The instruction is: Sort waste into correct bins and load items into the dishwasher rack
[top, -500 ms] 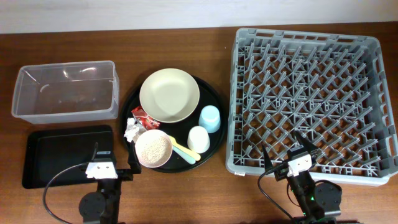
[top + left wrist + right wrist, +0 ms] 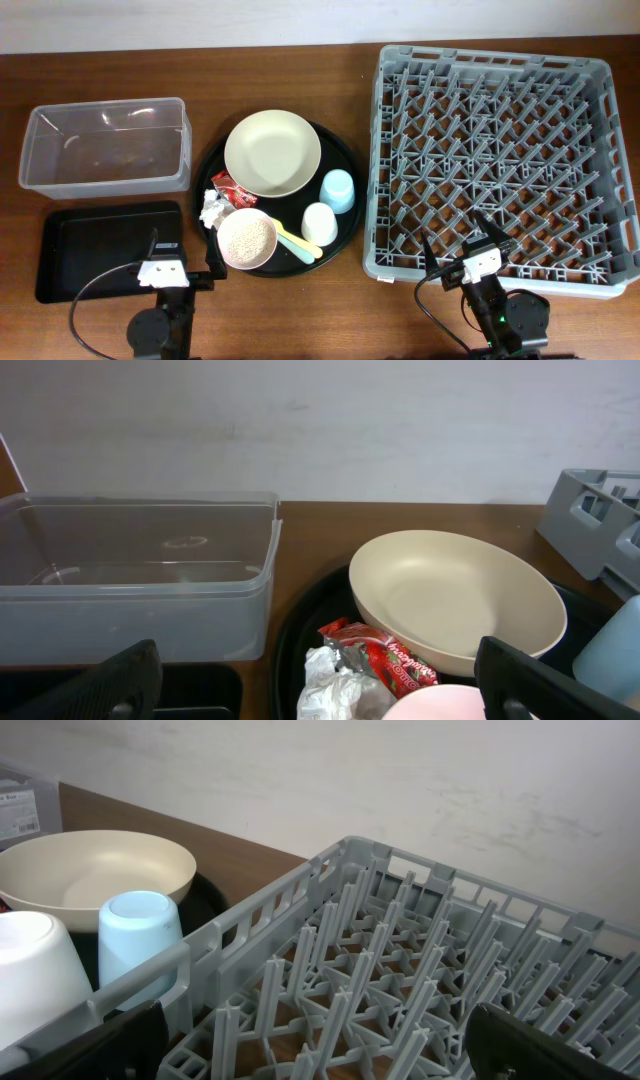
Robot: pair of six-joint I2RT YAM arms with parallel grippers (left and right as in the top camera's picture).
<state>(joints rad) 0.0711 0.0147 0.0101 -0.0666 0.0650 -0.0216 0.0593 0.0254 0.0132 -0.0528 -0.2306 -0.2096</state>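
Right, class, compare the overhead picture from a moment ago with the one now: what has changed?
Nothing visibly changed. The cream bowl, blue cup, white cup, red wrapper, clear tub and rack all lie where they were.

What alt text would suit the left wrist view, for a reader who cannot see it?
A wide cream bowl sits on a round black tray, with a crumpled red wrapper and white napkin just in front of it. A clear plastic tub stands to the left on the wooden table, and a corner of the grey rack shows at right.
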